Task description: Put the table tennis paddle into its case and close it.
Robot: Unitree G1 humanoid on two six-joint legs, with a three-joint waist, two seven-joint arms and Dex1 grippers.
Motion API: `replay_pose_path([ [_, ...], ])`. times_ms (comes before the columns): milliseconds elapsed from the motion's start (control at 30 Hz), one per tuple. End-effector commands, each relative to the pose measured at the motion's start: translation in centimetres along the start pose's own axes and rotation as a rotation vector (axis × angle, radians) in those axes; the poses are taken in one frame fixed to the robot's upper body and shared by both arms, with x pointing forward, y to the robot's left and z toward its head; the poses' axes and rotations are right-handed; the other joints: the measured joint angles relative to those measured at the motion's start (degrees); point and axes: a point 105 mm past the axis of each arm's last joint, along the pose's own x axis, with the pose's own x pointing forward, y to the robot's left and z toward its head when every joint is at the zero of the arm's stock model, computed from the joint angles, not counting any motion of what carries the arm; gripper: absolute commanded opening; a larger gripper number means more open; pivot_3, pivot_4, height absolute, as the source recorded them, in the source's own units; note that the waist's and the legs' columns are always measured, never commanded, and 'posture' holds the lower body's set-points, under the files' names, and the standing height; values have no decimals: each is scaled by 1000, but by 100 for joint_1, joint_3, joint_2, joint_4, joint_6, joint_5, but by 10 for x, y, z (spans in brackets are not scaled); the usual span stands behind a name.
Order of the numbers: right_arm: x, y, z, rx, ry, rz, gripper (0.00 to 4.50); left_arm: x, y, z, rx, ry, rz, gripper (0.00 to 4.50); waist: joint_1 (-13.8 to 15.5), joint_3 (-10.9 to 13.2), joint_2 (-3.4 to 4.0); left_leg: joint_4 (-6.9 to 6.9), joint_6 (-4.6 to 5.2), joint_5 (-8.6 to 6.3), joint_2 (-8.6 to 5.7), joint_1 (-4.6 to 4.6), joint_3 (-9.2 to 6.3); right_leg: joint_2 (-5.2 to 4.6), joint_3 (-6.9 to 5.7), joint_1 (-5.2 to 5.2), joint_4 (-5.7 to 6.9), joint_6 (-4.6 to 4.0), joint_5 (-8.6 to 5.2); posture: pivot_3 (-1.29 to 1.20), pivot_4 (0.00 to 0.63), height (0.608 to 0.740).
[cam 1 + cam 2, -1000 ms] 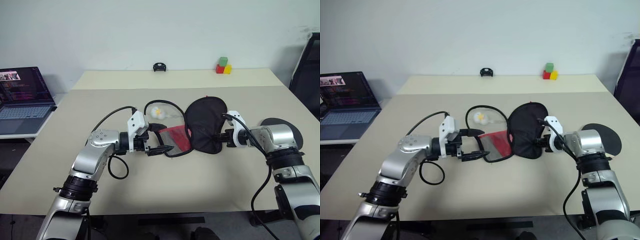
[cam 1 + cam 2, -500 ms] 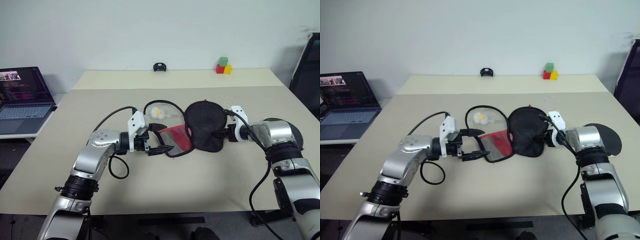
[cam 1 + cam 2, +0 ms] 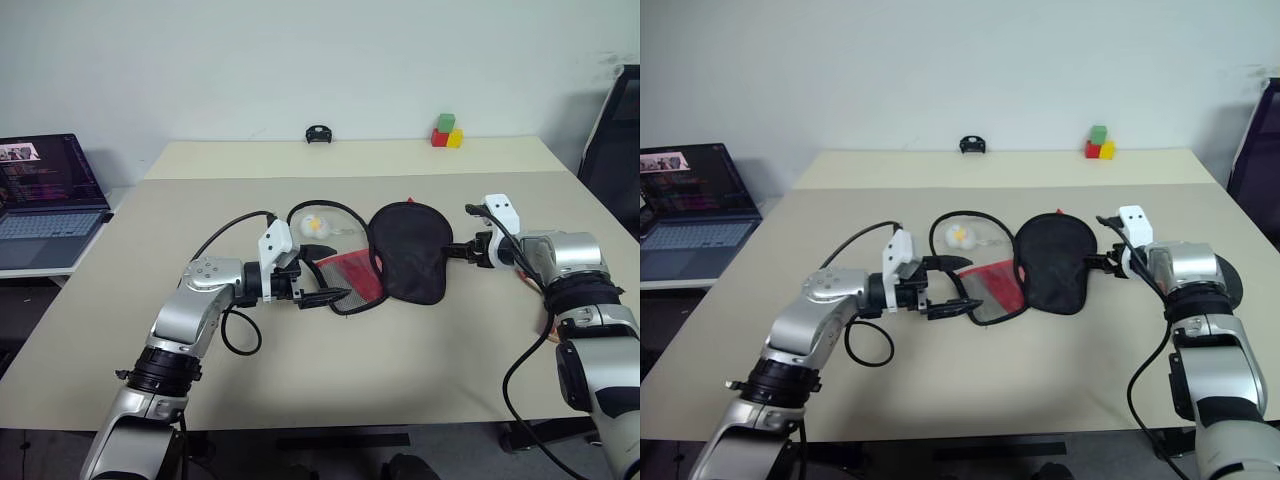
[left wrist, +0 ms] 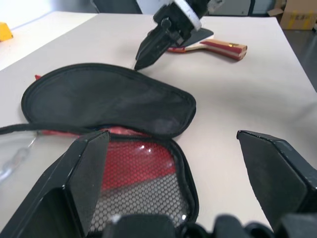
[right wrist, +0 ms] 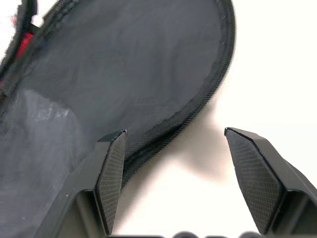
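Here the case (image 3: 405, 250) lies unzipped, black flap beside red mesh half

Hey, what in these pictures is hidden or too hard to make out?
- table tennis paddle: its round face is covered by the right gripper in the left wrist view, and by the right arm in the head views.
- small black object at the table's far edge: too small to identify.

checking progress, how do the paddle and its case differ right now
The case lies unzipped and spread open mid-table, soft black fabric with a red mesh half; the paddle lies apart, beyond the right gripper, rigid, with a red-and-wood handle. The case looks larger. Both rest flat on the table, neither held.
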Motion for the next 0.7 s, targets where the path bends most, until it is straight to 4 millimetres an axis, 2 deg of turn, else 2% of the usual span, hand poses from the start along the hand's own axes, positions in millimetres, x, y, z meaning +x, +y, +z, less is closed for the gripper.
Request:
replay_pose_path([
  [33,-4,9,8,11,-38,45,3429,0,2,11,49,-17,-1,4500,3,0,0,0,0,0,0,0,0,0,0,0,0,0,0,0,150,740],
  [367,2,18,-12,15,4,67,3429,-2,3,9,50,-11,4,4500,3,0,0,0,0,0,0,0,0,-1,0,0,1,0,0,0,150,740],
  [467,4,19,-13,-7,-2,58,2855,-2,2,10,50,-13,4,4500,1,0,0,0,0,0,0,0,0,0,0,0,0,0,0,0,150,740],
  [600,5,18,-9,-40,-15,46,1502,-2,3,10,50,-12,4,4500,2,0,0,0,0,0,0,0,0,-1,0,0,1,0,0,0,150,740],
  [700,5,18,-4,-55,-27,42,320,-2,3,10,50,-13,5,4500,2,0,0,0,0,0,0,0,0,-1,0,0,0,0,0,0,150,740],
])
